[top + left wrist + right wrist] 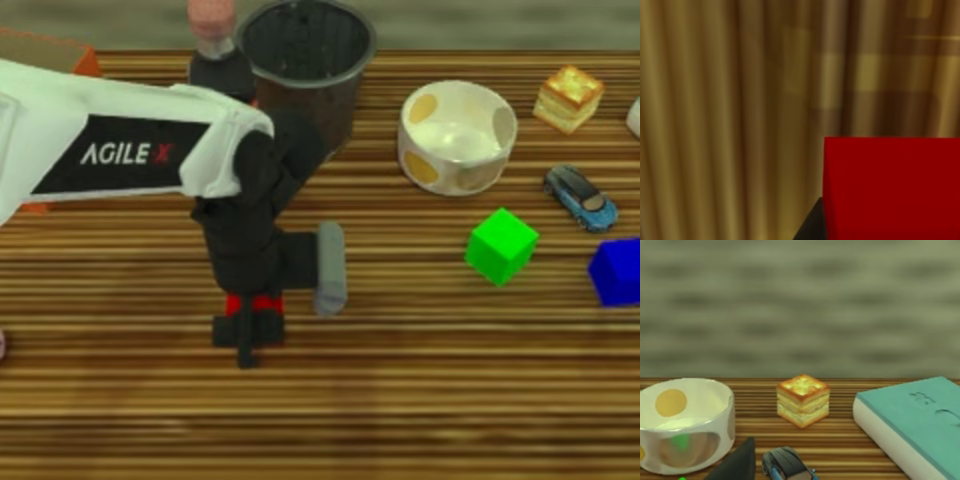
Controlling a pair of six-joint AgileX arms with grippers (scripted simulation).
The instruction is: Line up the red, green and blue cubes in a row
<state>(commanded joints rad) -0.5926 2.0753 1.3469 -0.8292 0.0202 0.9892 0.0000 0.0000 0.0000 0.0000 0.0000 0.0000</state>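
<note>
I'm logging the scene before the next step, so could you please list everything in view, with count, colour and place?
red cube: one, bright red, left of table centre, between the left gripper's fingers
green cube: one, bright green, right of centre
blue cube: one, deep blue, at the right edge
toy car: one, blue, behind the blue cube
cake-like block: one, yellow-orange, far right
bowl: one, white with yellow spots, behind the green cube
dark cup: one, black, far centre
book: one, teal, beside the cake-like block
table: one, striped brown wood
left gripper: one, black, shut on the red cube
right arm: not seen from above
</note>
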